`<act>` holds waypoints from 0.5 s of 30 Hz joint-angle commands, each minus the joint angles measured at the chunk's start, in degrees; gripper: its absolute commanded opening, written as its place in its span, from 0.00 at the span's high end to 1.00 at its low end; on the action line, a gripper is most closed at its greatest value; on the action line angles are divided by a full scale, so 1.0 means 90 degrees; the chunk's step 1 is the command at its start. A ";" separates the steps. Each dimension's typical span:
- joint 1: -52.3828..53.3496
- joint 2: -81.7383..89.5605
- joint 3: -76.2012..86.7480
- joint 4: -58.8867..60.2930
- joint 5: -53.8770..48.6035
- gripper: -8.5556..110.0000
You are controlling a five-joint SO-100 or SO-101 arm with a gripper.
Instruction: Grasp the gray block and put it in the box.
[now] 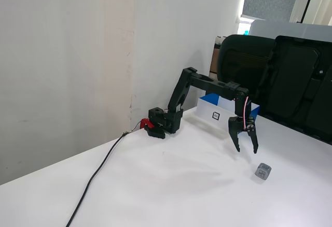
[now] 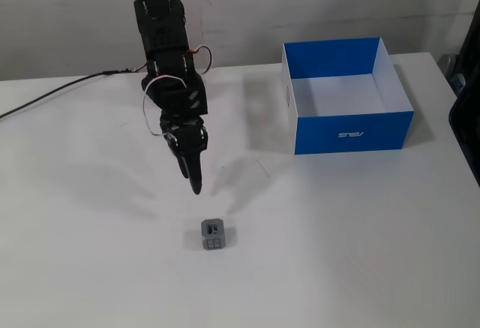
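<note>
The gray block point(image 1: 263, 171) point(image 2: 214, 235) lies on the white table, a small cube with a lighter marked face. My gripper point(image 1: 247, 150) point(image 2: 196, 188) hangs point-down just above the table, a short way from the block and not touching it. Its two fingers stand apart in a fixed view, open and empty. The box point(image 2: 352, 133) is white inside with blue walls and stands at the right in a fixed view, with nothing in it. From the side, the box point(image 1: 222, 106) sits behind the arm, its square label facing the camera.
A black cable point(image 1: 98, 171) point(image 2: 52, 93) runs from the arm's base point(image 1: 163, 121) across the table. Black chairs point(image 1: 282, 79) stand close behind the table's far edge. A white wall lies behind the arm.
</note>
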State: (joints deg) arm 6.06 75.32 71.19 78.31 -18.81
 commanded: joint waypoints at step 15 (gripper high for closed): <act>0.0078 -0.1113 -0.2012 0.0430 -0.0029 0.70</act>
State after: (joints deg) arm 6.06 65.04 60.56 80.86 -18.81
